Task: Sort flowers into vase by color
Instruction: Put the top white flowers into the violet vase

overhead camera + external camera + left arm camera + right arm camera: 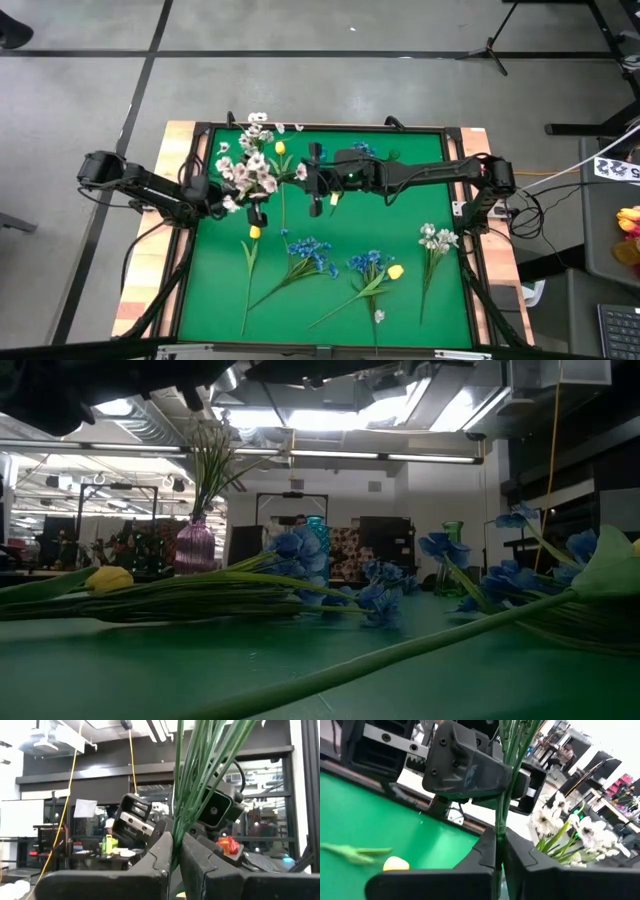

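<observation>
A bunch of white flowers (252, 168) hangs over the green table's (210, 290) far left part, between my two grippers. My left gripper (176, 837) comes from the left and is shut on the bunch's green stalks. My right gripper (500, 832) faces it from the right and is shut on green stalks too. White blossoms (580, 832) show beside it. Each gripper's body stands behind the stalks in the other's wrist view. The stalks' lower ends are hidden. At the far left stands a purple vase (195, 547) with green stalks rising from its mouth. My left gripper pinches a bundle of several green stalks (175, 822) between its two fingers. The fingers come from the table's left, slanting a little upward, and lie across the stalks. The stalks fan out upward above the fingers. My right gripper pinches a few thin green stalks (501, 812) between its two fingers. It comes about level from the table's right, across the stalks. The stalks run upright past the fingers and out of the picture's top.
On the table lie a yellow tulip (255, 232), two blue sprays (310, 250) (368, 262), a yellow bud (396, 271) and a white spray (437, 238). A yellow bud (280, 148) shows beside the bunch. A teal vase (317, 530) and a green vase (452, 535) stand at the far edge.
</observation>
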`<control>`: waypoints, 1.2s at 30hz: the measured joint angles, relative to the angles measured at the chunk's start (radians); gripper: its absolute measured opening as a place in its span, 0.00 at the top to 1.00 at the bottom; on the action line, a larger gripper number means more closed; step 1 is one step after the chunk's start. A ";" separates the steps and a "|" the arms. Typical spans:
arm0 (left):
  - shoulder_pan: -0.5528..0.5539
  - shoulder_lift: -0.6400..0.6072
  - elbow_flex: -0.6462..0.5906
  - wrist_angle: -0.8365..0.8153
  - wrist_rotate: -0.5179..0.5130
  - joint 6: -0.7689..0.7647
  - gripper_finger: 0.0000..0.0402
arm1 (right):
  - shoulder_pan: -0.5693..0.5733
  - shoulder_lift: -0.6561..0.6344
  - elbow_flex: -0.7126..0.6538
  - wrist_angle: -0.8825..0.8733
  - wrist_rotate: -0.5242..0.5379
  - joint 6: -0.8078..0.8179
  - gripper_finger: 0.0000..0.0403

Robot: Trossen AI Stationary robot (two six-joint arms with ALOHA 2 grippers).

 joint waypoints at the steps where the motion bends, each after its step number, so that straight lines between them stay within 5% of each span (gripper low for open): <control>1: 0.000 0.000 0.000 -0.005 0.000 0.001 0.95 | 0.000 -0.001 0.000 -0.004 0.000 0.000 0.98; 12: -0.002 -0.002 0.000 -0.048 -0.007 0.076 0.93 | 0.000 -0.001 0.000 -0.023 0.030 -0.011 0.98; 25: -0.013 -0.001 0.000 -0.074 0.006 0.101 0.50 | 0.000 -0.005 0.000 -0.044 0.071 -0.031 0.98; 36: -0.011 -0.001 0.000 -0.024 -0.116 -0.015 0.47 | -0.001 -0.007 0.000 -0.041 0.155 -0.080 0.98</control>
